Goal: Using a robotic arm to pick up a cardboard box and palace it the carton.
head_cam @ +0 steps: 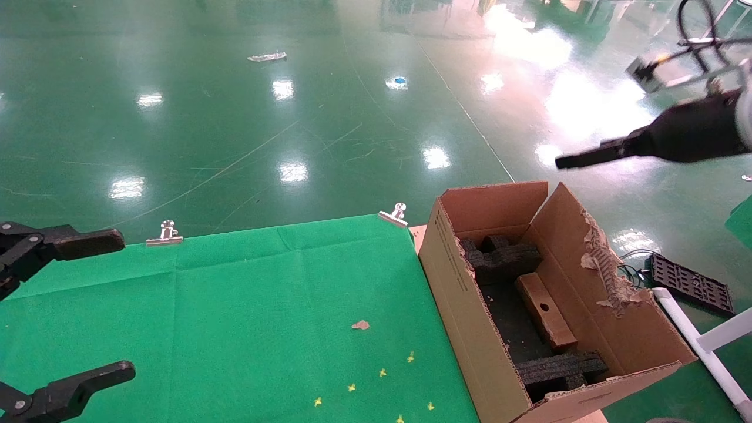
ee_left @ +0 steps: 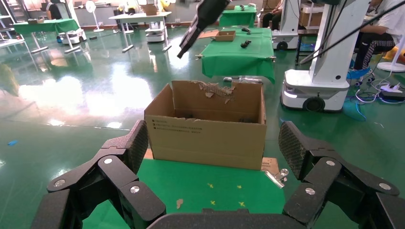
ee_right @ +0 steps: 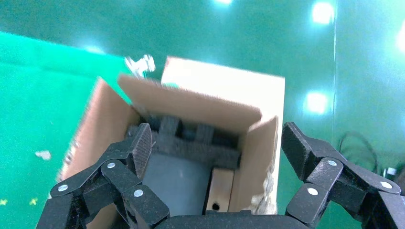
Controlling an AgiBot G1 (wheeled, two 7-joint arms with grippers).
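Note:
The large brown carton (head_cam: 455, 305) stands at the right end of the green-clothed table, open, with black foam inserts (head_cam: 505, 258) inside. The small cardboard box (head_cam: 546, 311), with a round hole in its top face, lies on the carton's floor between the inserts. My right gripper (head_cam: 567, 161) hangs in the air above and behind the carton. In the right wrist view it (ee_right: 217, 143) is open and empty, looking down at the small box (ee_right: 220, 188) and the carton (ee_right: 186, 102). My left gripper (head_cam: 120, 305) is open and empty over the table's left edge, facing the carton (ee_left: 205, 138).
The green cloth (head_cam: 235, 317) is held by two metal clips (head_cam: 165, 234) (head_cam: 395, 216). A cardboard scrap (head_cam: 360, 324) and yellow marks (head_cam: 382, 373) lie on it. A black tray (head_cam: 690, 282) and a white pipe frame (head_cam: 705, 341) stand right of the carton.

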